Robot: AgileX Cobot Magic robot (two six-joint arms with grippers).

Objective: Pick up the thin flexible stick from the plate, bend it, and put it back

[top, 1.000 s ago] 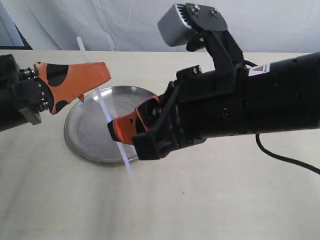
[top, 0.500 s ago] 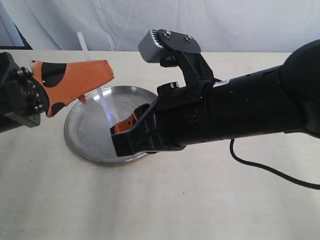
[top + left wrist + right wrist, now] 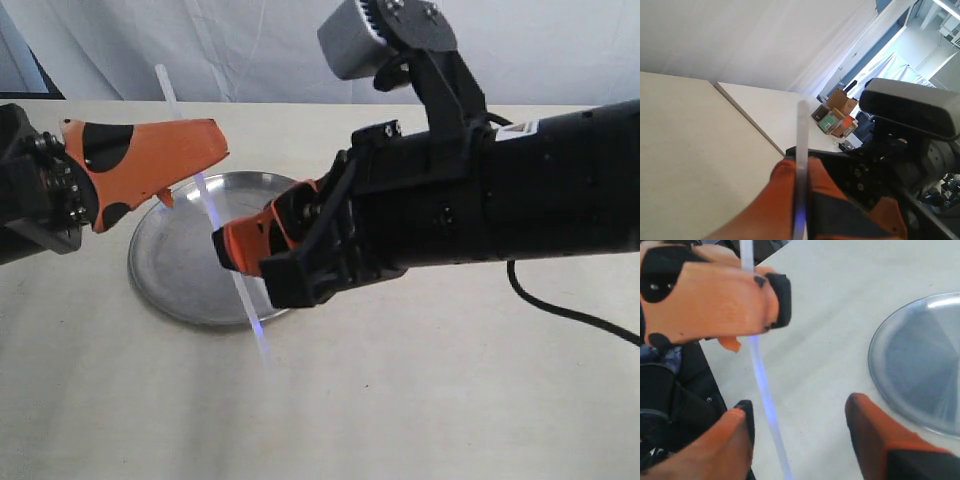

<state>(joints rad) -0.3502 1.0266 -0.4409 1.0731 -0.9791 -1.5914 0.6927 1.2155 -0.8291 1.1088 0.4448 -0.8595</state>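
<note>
The thin flexible stick [image 3: 205, 200] is held up over the plate [image 3: 175, 260], slanting from upper left down past the plate's front rim, glinting bluish near its low end. My left gripper [image 3: 205, 150] is shut on the stick's upper part; in the left wrist view the stick [image 3: 801, 165] runs between the closed orange fingers. My right gripper [image 3: 232, 252] is open around the stick's lower part; in the right wrist view the stick [image 3: 765, 405] passes between the spread fingertips [image 3: 742, 412], nearer to one, touching neither.
The silver plate [image 3: 920, 360] lies on a pale tabletop with nothing on it. A white curtain hangs behind the table. The right arm's black body and its cable [image 3: 570, 315] stretch across the right half of the scene.
The right arm swung in over the plate and hid the stick's lower end, then drew back to the right and rose. The stick's low end shows again. The left gripper held still.
</note>
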